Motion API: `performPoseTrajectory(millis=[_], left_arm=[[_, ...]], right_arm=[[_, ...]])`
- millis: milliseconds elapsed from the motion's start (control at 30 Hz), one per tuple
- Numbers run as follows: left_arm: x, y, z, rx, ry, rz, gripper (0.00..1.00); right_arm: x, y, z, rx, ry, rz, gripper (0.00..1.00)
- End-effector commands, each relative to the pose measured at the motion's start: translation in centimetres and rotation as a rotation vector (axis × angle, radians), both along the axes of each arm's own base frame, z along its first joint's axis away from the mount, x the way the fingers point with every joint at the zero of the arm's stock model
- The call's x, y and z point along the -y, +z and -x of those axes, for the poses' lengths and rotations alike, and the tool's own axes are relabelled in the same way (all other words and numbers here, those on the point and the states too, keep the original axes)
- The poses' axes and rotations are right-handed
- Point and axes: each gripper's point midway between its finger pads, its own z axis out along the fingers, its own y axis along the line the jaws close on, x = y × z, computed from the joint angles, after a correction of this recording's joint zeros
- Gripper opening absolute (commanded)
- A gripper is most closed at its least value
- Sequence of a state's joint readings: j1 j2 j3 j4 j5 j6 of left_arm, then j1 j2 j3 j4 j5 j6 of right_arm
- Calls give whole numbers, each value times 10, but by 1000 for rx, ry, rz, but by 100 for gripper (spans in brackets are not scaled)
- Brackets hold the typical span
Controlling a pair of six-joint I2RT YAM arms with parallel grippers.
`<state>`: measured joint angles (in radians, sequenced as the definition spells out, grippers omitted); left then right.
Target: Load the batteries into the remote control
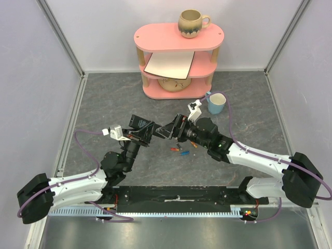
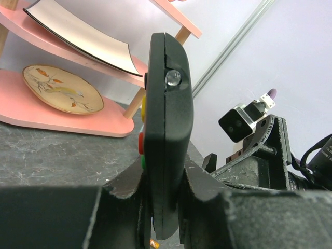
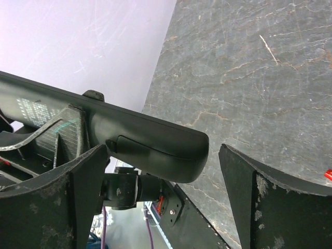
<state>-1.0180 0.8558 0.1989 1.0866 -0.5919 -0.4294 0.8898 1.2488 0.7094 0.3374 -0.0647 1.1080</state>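
Observation:
My left gripper [image 1: 148,134] is shut on the remote control [image 1: 163,129], a slim black one held above the table. In the left wrist view the remote control [image 2: 166,119] stands edge-on, clamped between the left gripper's [image 2: 163,199] fingers, with red, green and yellow buttons on its left face. My right gripper [image 1: 179,129] is open, and the remote control's [image 3: 150,137] rounded end lies between its spread fingers [image 3: 270,202] without touching them. Several small batteries [image 1: 180,150], blue and red-orange, lie on the table below the grippers. One orange battery [image 2: 151,242] shows under the remote.
A pink three-tier shelf [image 1: 179,37] stands at the back with a brown mug [image 1: 192,23] on top, a white board [image 1: 169,65] on the middle tier and a patterned dish [image 2: 62,89] on the lowest. A light blue cup [image 1: 216,102] stands right of the shelf.

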Motion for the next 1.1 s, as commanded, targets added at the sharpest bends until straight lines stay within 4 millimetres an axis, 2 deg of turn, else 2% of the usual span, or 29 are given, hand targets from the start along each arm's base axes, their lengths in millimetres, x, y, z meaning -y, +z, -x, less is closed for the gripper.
performPoseTrajectory(millis=[0,233,500,933,1067], left_arm=[[-1,33,4,35,-26,128,2],[3,34,5,44,-36,123,2],[1,38,4,57,-26,117,2],[4,37,5,56,-40,117,2],[5,35,6,55,-46,114,2]], right_arm=[[0,28,-1,43,-5,-81,96],[2,29,-5,35,-31,-67,91],[6,18,-5,11,-46,-27,87],[5,19,-10,11,-65,-31,82],[4,18,-11,10,-65,-30,77]])
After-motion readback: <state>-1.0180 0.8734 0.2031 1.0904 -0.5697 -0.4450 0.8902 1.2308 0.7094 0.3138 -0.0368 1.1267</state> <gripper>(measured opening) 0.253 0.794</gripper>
